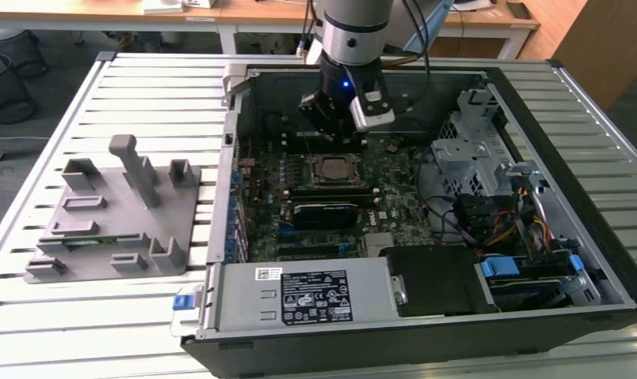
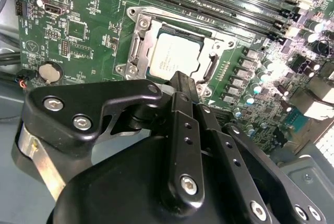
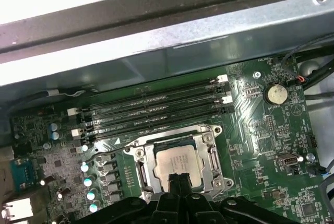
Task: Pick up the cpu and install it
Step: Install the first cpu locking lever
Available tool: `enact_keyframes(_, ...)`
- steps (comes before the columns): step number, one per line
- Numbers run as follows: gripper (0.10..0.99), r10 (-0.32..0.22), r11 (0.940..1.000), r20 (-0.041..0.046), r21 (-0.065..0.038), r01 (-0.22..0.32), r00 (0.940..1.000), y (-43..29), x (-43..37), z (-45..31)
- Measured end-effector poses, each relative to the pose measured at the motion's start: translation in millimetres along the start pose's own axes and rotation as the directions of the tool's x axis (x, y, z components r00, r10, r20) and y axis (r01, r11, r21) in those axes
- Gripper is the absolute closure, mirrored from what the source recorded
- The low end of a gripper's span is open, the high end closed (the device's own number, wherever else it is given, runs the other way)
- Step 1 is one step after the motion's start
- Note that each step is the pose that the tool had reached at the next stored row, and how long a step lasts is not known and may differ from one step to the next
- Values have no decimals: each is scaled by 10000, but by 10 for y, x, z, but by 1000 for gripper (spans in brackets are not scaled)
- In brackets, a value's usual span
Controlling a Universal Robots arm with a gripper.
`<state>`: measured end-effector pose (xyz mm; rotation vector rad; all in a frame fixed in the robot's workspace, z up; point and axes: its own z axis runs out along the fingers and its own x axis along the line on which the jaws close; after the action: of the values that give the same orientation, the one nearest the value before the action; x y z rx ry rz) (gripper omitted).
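Observation:
The cpu [image 2: 175, 57] is a small square chip with a silvery top. It lies flat inside the metal-framed socket [image 3: 143, 153] on the green motherboard, and the frame lies flat around it. In the first wrist view the cpu [image 3: 177, 160] sits just beyond my black fingertips. My gripper [image 2: 183, 80] hovers a little above the chip's near edge, fingers pressed together and nothing between them. In the exterior view the gripper [image 1: 337, 138] hangs inside the open computer case, just behind the cpu [image 1: 334, 170].
A grey fixture plate [image 1: 118, 205] with upright blocks stands on the slatted table at the exterior view's left. Inside the case are a black heatsink block [image 1: 324, 213], a power supply [image 1: 308, 296], a metal drive cage [image 1: 471, 150] and cables. Memory slots [image 3: 151, 104] run beside the socket.

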<state>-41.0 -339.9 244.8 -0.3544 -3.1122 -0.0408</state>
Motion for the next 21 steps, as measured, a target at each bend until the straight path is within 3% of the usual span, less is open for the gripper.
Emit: enact_keyframes(21,980,-955,9954,-24,10,955,9954,0,0,0)
